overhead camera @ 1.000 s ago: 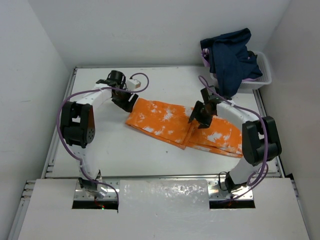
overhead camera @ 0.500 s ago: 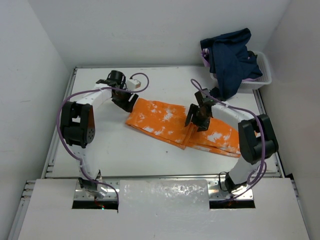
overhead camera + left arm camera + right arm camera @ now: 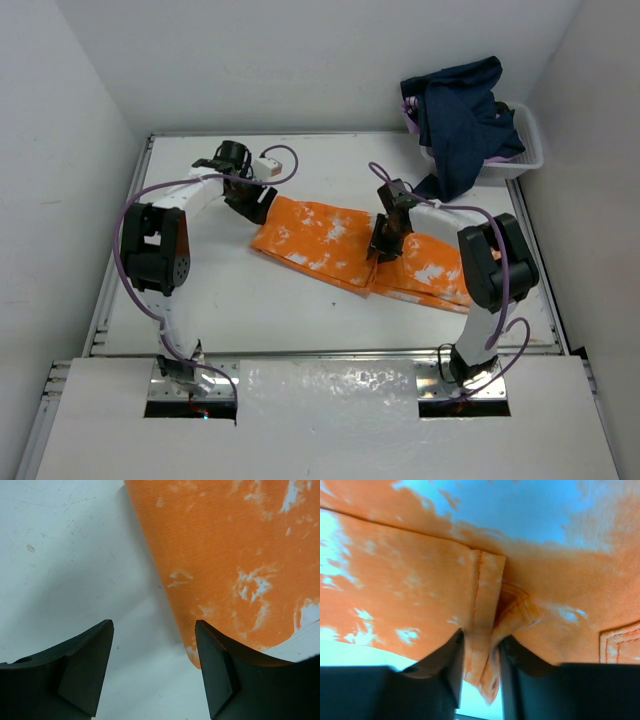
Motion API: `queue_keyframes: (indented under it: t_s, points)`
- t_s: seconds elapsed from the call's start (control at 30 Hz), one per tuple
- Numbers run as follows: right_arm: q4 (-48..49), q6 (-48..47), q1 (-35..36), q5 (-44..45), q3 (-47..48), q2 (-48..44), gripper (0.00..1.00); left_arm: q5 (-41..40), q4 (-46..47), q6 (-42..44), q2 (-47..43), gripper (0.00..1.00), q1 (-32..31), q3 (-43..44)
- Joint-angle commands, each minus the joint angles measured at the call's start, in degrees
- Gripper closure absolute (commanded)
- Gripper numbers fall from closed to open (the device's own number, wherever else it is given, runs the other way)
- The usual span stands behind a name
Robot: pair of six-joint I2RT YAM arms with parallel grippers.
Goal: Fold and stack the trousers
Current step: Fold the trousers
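Trousers [image 3: 330, 240] are found lying flat on the table [image 3: 250, 310] as one long orange strip. It runs from left of centre, at the far side, down towards the right edge. In the overhead view a step in the cloth is noted at about mid-length, where one layer appears to overlap another. Whether the legs are laid one upon the other cannot be confirmed.

The right gripper [image 3: 385, 245] is set down on the cloth at that mid-length step. In the right wrist view its jaws are seen drawn nearly together on a raised ridge of the orange fabric, which is pinched between them [image 3: 481, 665]. The left gripper [image 3: 255, 207] is positioned at the far left end of the strip. In the left wrist view its jaws are seen spread wide [image 3: 152, 672] and nothing is held. The corner of the cloth lies just inside the right-hand finger [image 3: 220, 680], with bare table under the rest of the gap.

A white basket [image 3: 530, 150] with a dark blue garment [image 3: 460, 110] draped over it is noted at the far right corner, apart from the work.

Progress is judged early to middling. A lengthwise fold appears done, and a first crosswise fold is made. The further folds into a compact bundle are not yet made, and stacking remains outstanding.
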Motion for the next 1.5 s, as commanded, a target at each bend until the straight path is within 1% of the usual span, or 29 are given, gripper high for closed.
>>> queue_keyframes:
  t_s: [0.0,0.03,0.13,0.3,0.37,0.47,0.57,0.73,0.9,1.2,1.4,1.47]
  points:
    - [1.0,-0.3,0.4,1.1,4.0,-0.3,0.72,0.8,1.2,0.2,0.2,0.36,0.5,1.2]
    - [1.1,-0.3,0.4,1.1,4.0,0.2,0.75,0.8,1.2,0.1,0.2,0.36,0.5,1.2]
    - [1.4,-0.4,0.5,0.5,4.0,1.2,0.77,0.8,1.2,0.1,0.2,0.36,0.5,1.2]
    - [1.0,-0.1,0.5,-0.2,4.2,3.5,0.75,0.8,1.1,0.3,-0.2,0.36,0.5,1.1]
    - [1.3,0.3,0.5,-0.1,3.9,4.1,0.82,0.8,1.2,0.3,-0.3,0.36,0.5,1.0]
    - [2.3,0.4,0.5,0.1,2.4,4.1,1.00,0.8,1.3,0.3,-0.5,0.36,0.5,0.7]
    - [3.1,-2.0,0.6,0.4,3.2,3.3,1.00,0.8,1.3,0.4,-0.8,0.36,0.5,0.7]
    - [5.7,-10.8,1.2,0.4,9.1,-0.2,1.00,0.8,1.4,0.0,-0.9,0.36,0.5,1.4]
    - [2.1,-17.1,1.4,1.0,16.3,-0.5,1.00,0.4,1.7,-0.7,-1.2,0.35,0.6,1.9]
    - [2.2,-17.1,1.3,4.6,13.2,-4.4,1.00,-0.3,3.4,-3.0,-3.4,0.33,0.6,1.8]
    - [3.7,-17.6,1.4,5.5,12.4,-6.5,1.00,-0.7,5.5,-5.2,-4.9,0.33,0.6,1.6]
    - [4.3,-18.7,1.5,7.6,11.4,-7.7,1.00,-0.7,5.9,-5.6,-5.1,0.33,0.7,1.8]
